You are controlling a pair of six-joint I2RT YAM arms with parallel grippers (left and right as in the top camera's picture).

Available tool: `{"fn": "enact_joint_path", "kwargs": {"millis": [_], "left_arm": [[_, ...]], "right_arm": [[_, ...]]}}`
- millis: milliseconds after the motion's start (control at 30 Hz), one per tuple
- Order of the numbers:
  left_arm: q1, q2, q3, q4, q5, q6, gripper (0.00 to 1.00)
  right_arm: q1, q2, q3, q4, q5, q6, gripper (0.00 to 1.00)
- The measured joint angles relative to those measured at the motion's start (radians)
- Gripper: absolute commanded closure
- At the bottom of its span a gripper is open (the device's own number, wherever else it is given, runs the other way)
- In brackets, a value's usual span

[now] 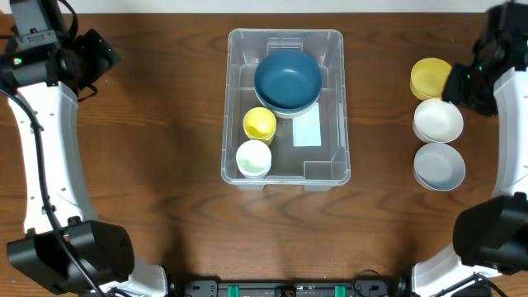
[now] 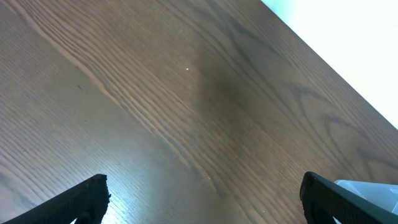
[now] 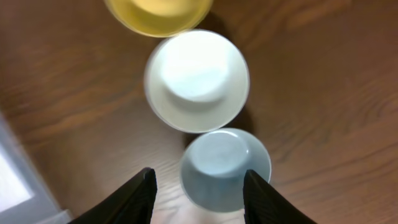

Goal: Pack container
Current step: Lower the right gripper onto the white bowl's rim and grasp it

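Half-open and empty, my right pincer (image 3: 199, 198) hangs near a white bowl (image 3: 225, 169). Off to its left sits the container (image 1: 344, 99): likely light, stiff, slippery plastic; I'd grip its rim.

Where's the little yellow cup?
Overhead view: the yellow cup sits inside the container, on its left side, between the blue bowl and white cup.

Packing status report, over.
Left gripper, right gripper open, empty. Container holds blue bowl, yellow cup, white cup. Yellow bowl, white bowl, grey bowl outside. Nothing blocking.
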Motion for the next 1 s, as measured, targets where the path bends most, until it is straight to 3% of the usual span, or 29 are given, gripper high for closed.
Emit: {"fn": "enact_joint_path", "kwargs": {"millis": [367, 1000], "left_arm": [[0.000, 0.000, 0.000, 0.000, 0.000, 0.000, 0.02], [0.000, 0.000, 0.000, 0.000, 0.000, 0.000, 0.02]], "right_arm": [[-0.146, 0.006, -0.336, 0.314, -0.050, 0.004, 0.55], [-0.238, 0.007, -0.591, 0.682, -0.205, 0.032, 0.55]]}}
